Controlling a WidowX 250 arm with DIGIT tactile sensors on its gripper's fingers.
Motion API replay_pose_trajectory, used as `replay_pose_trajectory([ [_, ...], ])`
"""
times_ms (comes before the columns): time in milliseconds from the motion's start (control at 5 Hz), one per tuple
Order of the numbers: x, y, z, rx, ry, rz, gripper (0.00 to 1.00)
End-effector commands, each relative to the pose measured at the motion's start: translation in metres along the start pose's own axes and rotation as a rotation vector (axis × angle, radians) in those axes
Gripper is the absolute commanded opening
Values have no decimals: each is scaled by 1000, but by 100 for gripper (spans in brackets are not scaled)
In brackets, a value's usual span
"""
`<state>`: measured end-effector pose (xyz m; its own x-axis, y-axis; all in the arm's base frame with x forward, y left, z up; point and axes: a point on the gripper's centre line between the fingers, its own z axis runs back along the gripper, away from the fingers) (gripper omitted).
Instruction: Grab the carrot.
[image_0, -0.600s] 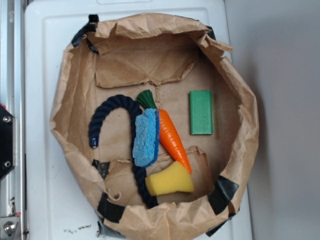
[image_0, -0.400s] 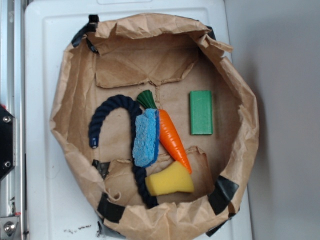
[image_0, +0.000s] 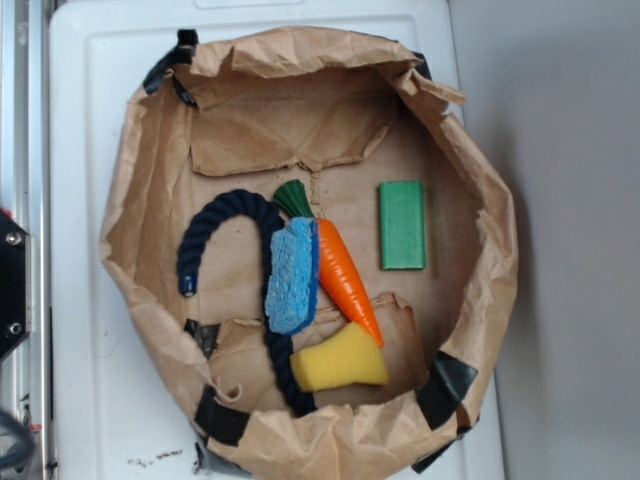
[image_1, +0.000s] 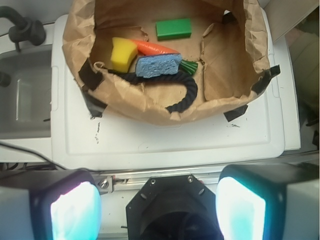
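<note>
One carrot (image_0: 343, 277) in the exterior view, lying flat in the paper bag (image_0: 140, 180), pressed against the sponge (image_0: 292, 275), tip touching the yellow foam piece (image_0: 340, 362). Likely light, stiff, slippery; best pinched across the thick middle.

From the wrist: carrot (image_1: 155, 48) behind the sponge (image_1: 159, 65); gripper (image_1: 157, 207) spread wide, empty, well short of the bag.

Small glossy orange plastic toy carrot (image_0: 343, 277) (image_1: 154, 48), tapered, dark green leafy top. Lies flat on brown paper floor, diagonal in the exterior view: leaves upper-left, point lower-right. Left flank touches the blue sponge; tip meets the yellow foam piece.
</note>
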<state>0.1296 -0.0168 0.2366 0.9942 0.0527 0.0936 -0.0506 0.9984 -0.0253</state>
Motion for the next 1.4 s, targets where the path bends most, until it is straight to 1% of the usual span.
replay_pose_trajectory([
  [0, 50, -2, 4, -60, -40, -106, 100],
  [200, 77, 3, -6, -100, -62, -161, 100],
  [400, 96, -2, -20, -133, -82, -239, 100],
  [600, 106, -21, -46, -94, -78, -272, 100],
  [1200, 106, -21, -46, -94, -78, -272, 100],
])
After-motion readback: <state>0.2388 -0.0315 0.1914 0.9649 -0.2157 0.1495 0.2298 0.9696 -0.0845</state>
